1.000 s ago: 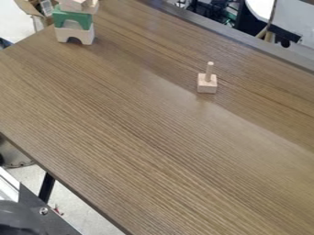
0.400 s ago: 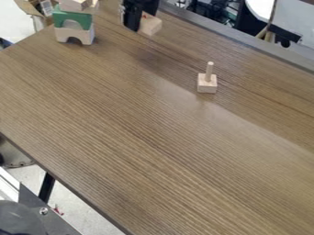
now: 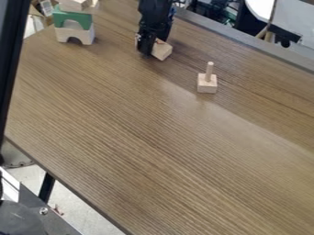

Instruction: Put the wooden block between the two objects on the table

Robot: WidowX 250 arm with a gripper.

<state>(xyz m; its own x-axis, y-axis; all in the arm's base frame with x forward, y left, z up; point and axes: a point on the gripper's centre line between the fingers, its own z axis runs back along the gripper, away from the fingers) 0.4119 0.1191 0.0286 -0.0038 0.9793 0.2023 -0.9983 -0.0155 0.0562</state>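
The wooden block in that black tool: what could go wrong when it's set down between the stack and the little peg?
The wooden block looks tilted in the tool, so it might land on an edge and tip.

The peg on its small base stands upright; a brush from the arm could topple it.

The stack is several pieces high, so a bump might bring it down.

Wooden block point(image 3: 162, 51) partly behind claw point(image 3: 153, 47)
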